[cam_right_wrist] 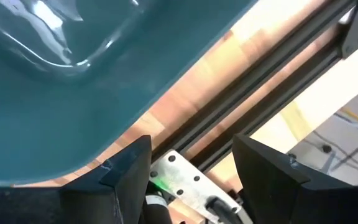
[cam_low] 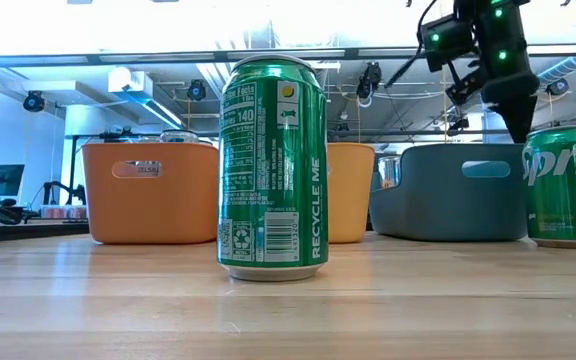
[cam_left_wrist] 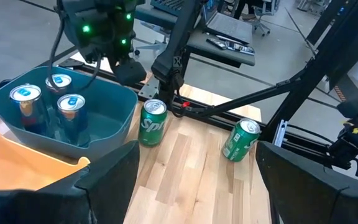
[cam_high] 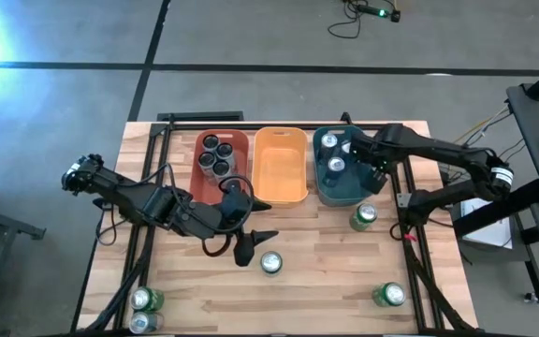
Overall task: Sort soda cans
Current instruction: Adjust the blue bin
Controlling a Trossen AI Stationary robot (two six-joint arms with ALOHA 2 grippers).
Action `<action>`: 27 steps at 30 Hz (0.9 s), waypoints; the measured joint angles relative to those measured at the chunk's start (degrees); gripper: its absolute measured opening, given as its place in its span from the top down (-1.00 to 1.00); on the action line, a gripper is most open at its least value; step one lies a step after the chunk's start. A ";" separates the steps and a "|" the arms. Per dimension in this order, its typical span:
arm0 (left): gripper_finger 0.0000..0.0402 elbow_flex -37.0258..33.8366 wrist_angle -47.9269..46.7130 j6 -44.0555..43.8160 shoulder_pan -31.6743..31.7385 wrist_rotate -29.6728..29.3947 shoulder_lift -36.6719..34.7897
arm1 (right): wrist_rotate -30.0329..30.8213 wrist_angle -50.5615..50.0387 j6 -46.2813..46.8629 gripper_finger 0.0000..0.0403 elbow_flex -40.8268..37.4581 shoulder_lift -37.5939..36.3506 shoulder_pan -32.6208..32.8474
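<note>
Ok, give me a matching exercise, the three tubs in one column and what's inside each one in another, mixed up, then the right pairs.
Things:
1. red tub
2. yellow tub
3. teal tub
4. left gripper

States:
A. holds blue-topped cans
B. open above the table, holding nothing
C. holds dark-topped cans
D. no cans inside

Pairs: 1-C, 2-D, 3-A, 4-B
</note>
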 joint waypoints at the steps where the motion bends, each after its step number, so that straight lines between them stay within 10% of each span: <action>1: -0.53 0.00 -0.04 0.00 0.00 0.00 0.00 | 0.00 0.17 0.42 -0.09 -0.82 0.00 0.00; 27: -0.53 0.00 -1.83 -0.23 0.00 0.00 -0.67 | -5.72 4.45 0.25 -0.09 -3.87 -0.52 -0.02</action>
